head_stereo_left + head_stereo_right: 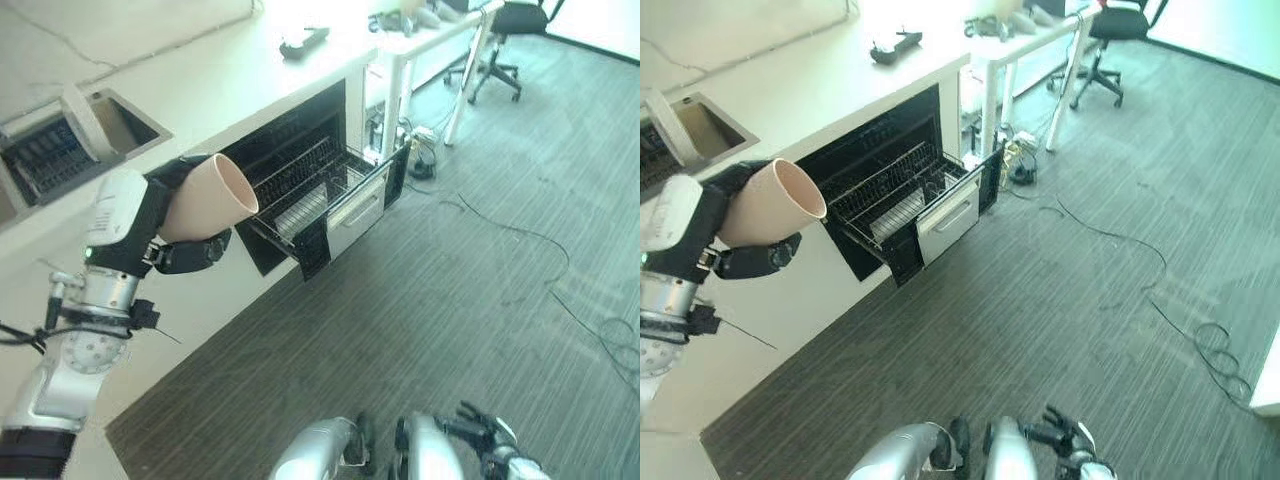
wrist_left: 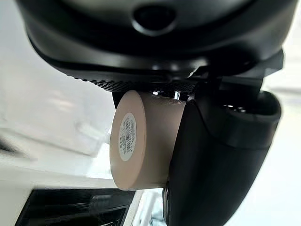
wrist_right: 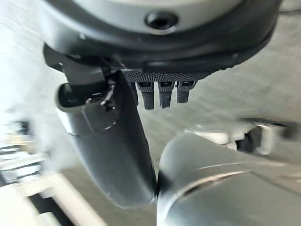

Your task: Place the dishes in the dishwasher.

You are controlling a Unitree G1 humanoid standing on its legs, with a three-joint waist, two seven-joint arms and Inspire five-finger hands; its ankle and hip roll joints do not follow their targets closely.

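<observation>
Cup (image 1: 207, 199), beige, lies sideways in the left robot hand (image 1: 160, 225), fingers curled round it.

Bright daylight floods in from the far side, washing out the far counter (image 1: 200, 60) and the floor (image 1: 590, 30) at the far right. The dishwasher (image 1: 300, 190) cavity stays dark. Both wrist views are soft: the background behind the cup (image 2: 141, 141) blurs, and the background behind the right hand (image 3: 113, 141) is out of focus
</observation>
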